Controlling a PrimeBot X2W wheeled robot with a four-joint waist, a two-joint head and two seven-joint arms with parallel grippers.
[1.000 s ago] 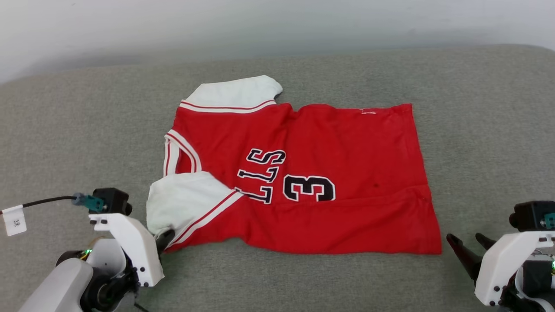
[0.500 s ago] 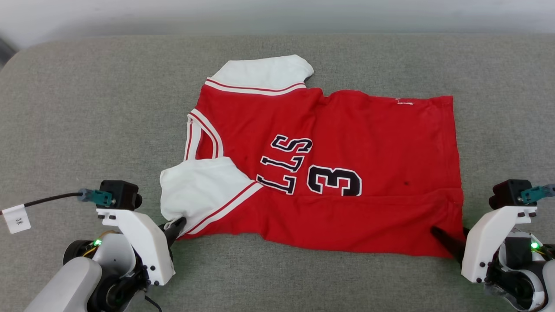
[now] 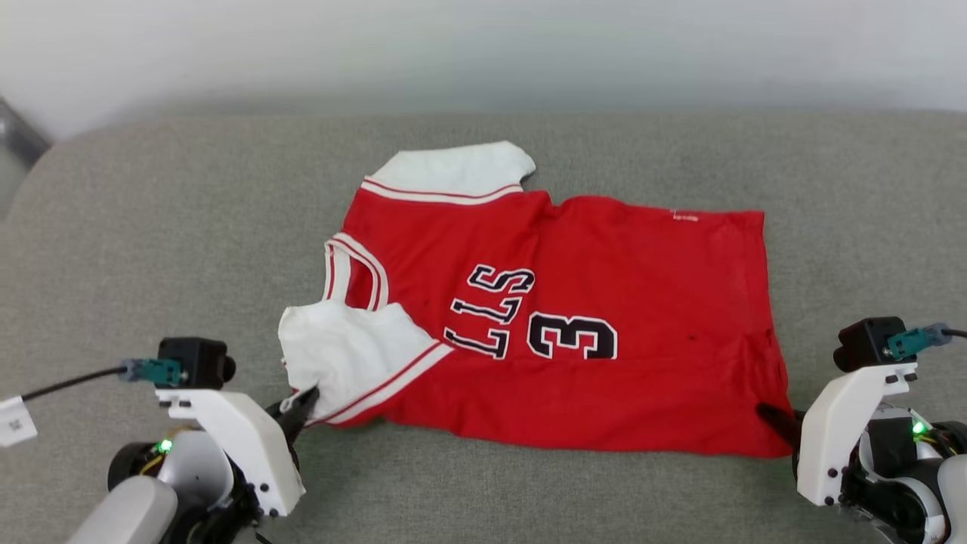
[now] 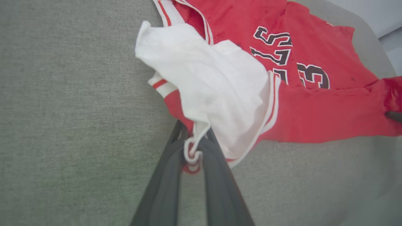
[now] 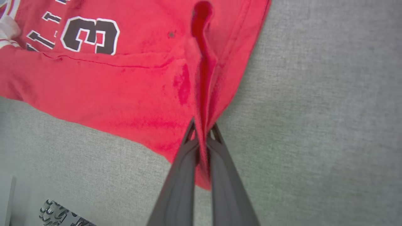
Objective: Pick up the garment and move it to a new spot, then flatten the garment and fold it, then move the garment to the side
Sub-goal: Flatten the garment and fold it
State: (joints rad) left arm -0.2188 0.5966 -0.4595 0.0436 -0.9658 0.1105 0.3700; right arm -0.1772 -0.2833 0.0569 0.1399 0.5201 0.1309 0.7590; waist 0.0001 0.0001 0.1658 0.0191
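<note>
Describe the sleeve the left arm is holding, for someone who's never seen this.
On the grey fabric surface lies a red jersey. Its white sleeve nearest the robot, beside the collar, is bunched, its hem pinched by the left gripper; the far sleeve lies flat and free.

Indoor test set-up, likely a lab: before me a grey cloth-covered pad [image 3: 151,227] with rounded corners, a bare pale wall [image 3: 483,45] behind, and a tagged cable [image 3: 75,379] (label unreadable) on my arm.
</note>
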